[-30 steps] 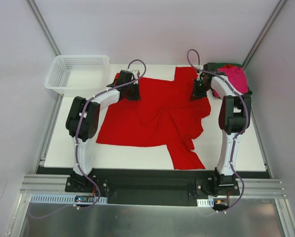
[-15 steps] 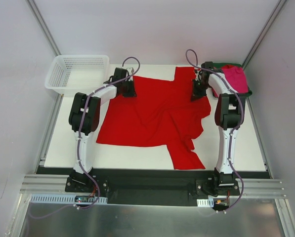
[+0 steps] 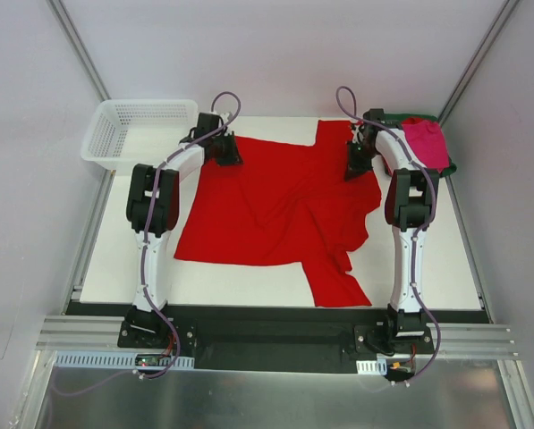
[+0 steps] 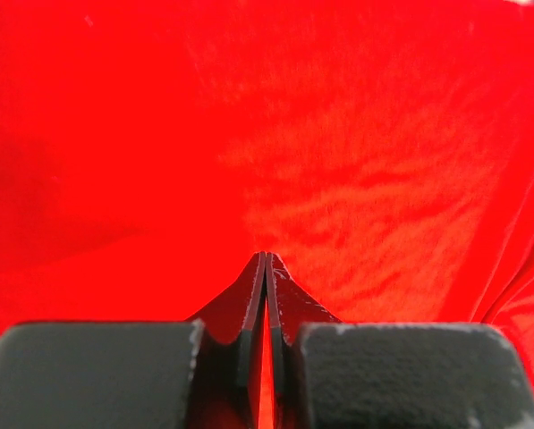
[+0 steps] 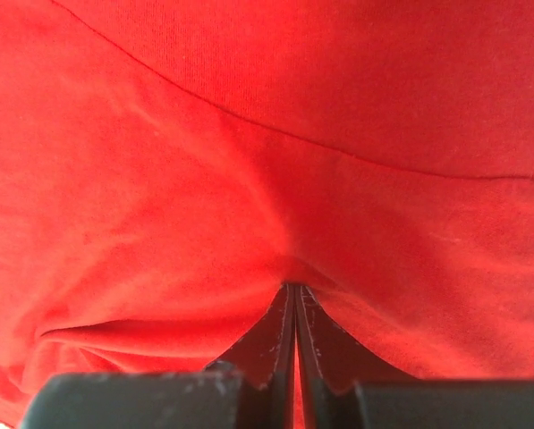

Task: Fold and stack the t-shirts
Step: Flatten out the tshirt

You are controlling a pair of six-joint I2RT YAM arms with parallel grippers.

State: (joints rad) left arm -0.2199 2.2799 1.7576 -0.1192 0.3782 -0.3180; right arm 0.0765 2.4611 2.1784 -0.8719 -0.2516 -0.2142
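A bright red t-shirt [image 3: 275,201] lies spread and wrinkled over the middle of the white table, one sleeve trailing toward the front edge. My left gripper [image 3: 230,154] is at its far left corner, shut over the red cloth [image 4: 338,134]; its jaws [image 4: 266,259] meet with nothing between them. My right gripper [image 3: 357,166] is at the shirt's far right side, likewise shut on nothing, its tips on the red cloth [image 5: 249,134], the jaws [image 5: 294,288] pressed together. A magenta-pink t-shirt [image 3: 425,141] lies on a dark green one [image 3: 387,119] at the back right corner.
A white plastic mesh basket [image 3: 141,134] stands at the back left, just beyond my left gripper. Slanted metal frame posts rise at both back corners. A strip of bare white table [image 3: 240,281] runs along the front.
My left gripper has moved back and to the left over the shirt. The right gripper has stayed nearly in place while its arm straightened.
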